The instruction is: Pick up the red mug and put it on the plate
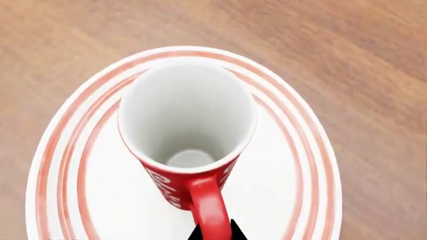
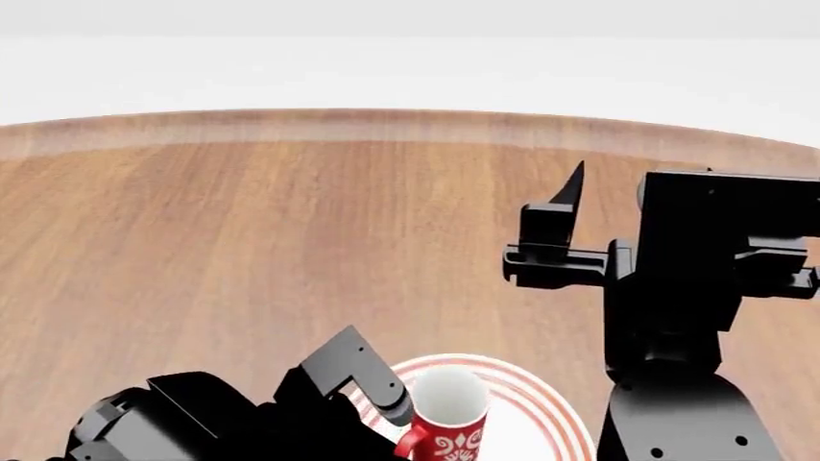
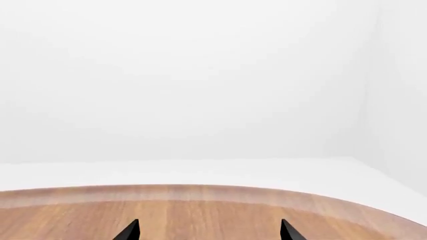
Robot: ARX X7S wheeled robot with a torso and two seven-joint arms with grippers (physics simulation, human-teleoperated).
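- Your left gripper (image 1: 215, 231) has its dark tips pinched on the handle of the mug (image 1: 187, 131), so it reads as holding the mug by that handle.
- The mug stands upright, mouth up, over the middle of the plate (image 1: 293, 165); you cannot tell from these views whether its base touches the plate.
- The move ahead turns on that vertical gap: I judge you should go straight down, then release.
- Your right gripper (image 3: 208, 231) is spread wide, empty, raised well apart over the table (image 2: 256, 250).
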